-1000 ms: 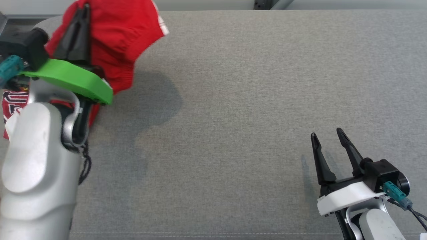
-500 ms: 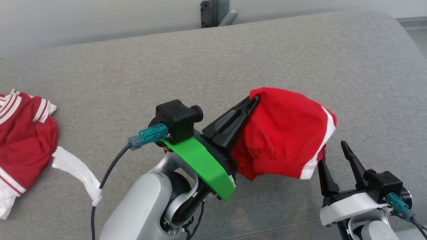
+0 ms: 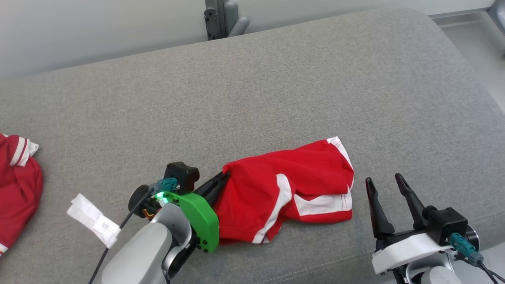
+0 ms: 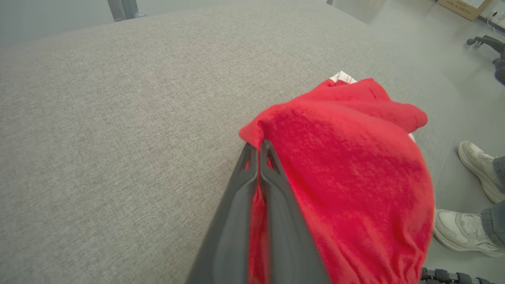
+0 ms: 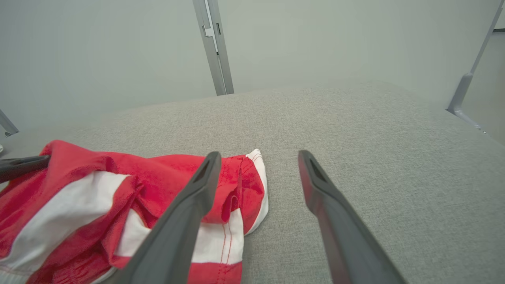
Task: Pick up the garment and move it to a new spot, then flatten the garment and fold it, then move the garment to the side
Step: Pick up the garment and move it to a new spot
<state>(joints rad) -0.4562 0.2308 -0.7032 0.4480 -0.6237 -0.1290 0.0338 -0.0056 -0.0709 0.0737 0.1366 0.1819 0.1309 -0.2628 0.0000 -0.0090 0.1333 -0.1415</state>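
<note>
The garment (image 3: 300, 177) is a red pair of shorts with white stripes, lying crumpled on the grey padded surface (image 3: 276, 90) near its front edge. My left gripper (image 3: 225, 174) is shut on the garment's left edge, low over the surface. In the left wrist view the closed fingers (image 4: 258, 146) pinch red cloth, and the garment (image 4: 347, 173) bulges to their right. My right gripper (image 3: 384, 181) stands open just right of the garment, holding nothing. The right wrist view shows the right gripper (image 5: 258, 156) with the garment (image 5: 98, 189) at its left, its hem lying behind the left finger.
Another red and white garment (image 3: 17, 185) lies at the far left, with a white strip (image 3: 92, 219) near it. A grey post (image 3: 221, 17) stands behind the surface. A person's shoes (image 4: 479, 169) are on the floor past the surface's right edge.
The head camera has shifted. My left gripper has come down with the garment, which hung in the air and now lies on the surface. The right gripper stays open.
</note>
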